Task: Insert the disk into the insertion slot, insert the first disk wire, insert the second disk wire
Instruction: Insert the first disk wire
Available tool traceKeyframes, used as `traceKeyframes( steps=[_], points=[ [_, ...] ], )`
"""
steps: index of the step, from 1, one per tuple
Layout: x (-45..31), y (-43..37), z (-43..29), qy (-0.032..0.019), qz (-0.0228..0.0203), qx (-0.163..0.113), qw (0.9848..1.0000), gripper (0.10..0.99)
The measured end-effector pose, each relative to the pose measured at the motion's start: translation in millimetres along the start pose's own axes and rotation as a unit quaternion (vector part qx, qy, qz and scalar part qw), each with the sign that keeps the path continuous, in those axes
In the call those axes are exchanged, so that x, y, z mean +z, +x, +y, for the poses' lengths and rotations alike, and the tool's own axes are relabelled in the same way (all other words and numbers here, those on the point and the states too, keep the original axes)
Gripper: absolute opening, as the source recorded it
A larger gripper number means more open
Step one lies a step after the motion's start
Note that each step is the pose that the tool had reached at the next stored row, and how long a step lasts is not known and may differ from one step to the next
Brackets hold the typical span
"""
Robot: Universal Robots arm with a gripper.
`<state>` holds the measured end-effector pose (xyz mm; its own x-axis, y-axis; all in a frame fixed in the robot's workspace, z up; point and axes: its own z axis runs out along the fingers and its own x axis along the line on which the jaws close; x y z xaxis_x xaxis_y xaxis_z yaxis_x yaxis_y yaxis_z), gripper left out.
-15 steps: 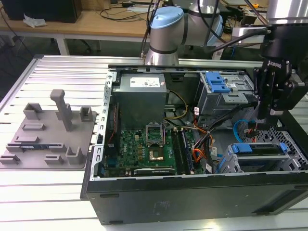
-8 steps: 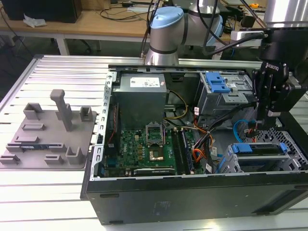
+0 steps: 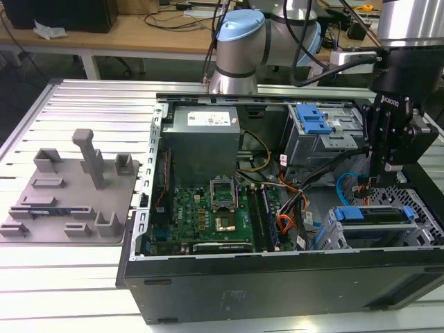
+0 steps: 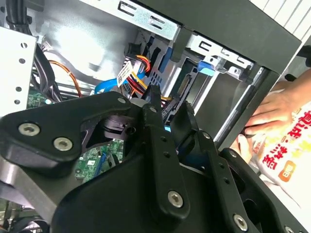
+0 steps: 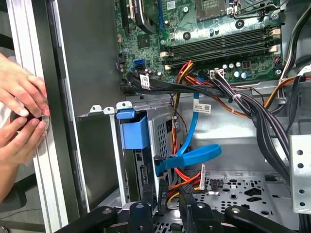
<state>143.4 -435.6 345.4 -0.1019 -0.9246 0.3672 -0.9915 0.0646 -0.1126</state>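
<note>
Nearest the lens in both wrist views is the gripper (image 5: 166, 190). It stands low inside the open computer case (image 3: 277, 277), just beside the insertion slot (image 3: 388, 194), which is the grey perforated cage. We cannot tell whether the gripper is clamping anything. A black plug (image 5: 162, 196) fed by red and yellow wires (image 5: 175, 136) sits right at it.

The disk (image 3: 378, 216) is housed in the insertion slot, at the near corner of the case on the exterior view's right. Its blue carrier tab (image 5: 133, 128) shows at the cage's edge. We judge the first step complete. A blue flat cable (image 5: 194, 156) ends at the disk's rear edge, but whether it is seated cannot be made out.

Hazards, as we assess them:
- Loose wiring crowds the gripper. Sideways travel could snag a wire and drag a plug out of line.
- A plug offered to the disk's socket at a tilt could jam or bend contacts.
- A person's hands (image 5: 19, 109) lie at the outside of the case wall. Pressure there could shift the chassis and spoil alignment. The hands are also near the arm's working zone.
</note>
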Motion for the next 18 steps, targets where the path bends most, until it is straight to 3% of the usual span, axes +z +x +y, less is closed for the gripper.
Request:
traceKeyframes(
  steps=[6,7,8,10,12,13,14,15,16,17,18],
  points=[
    [-0.7,-2.3,0.2,-0.001,0.0004,0.002,1.0,0.341],
    [-0.7,-2.4,0.2,-0.0011,0.0004,0.003,1.0,0.271],
    [-0.7,-2.5,0.2,-0.0011,0.0005,0.003,1.0,0.271],
    [-0.6,-2.7,0.2,-0.0014,0.0005,0.003,1.0,0.169],
    [-0.6,-2.7,0.1,-0.0013,0.0006,0.003,1.0,0.165],
    [-0.1,-3.3,-4.9,-0.0072,0.0009,0.001,1.0,0.165],
    [0.8,-4.4,-15.9,-0.0259,0.0023,-0.007,0.9996,0.165],
    [1.4,-5.1,-24.0,-0.0388,0.0032,-0.012,0.9992,0.165],
    [2.7,-2.3,-25.5,-0.0452,-0.0037,-0.014,0.9989,0.165],
    [4.0,0.9,-25.8,-0.0461,-0.011,-0.014,0.9988,0.165],
    [5.6,4.7,-26.1,-0.0469,-0.021,-0.013,0.9986,0.165]
  ],
)
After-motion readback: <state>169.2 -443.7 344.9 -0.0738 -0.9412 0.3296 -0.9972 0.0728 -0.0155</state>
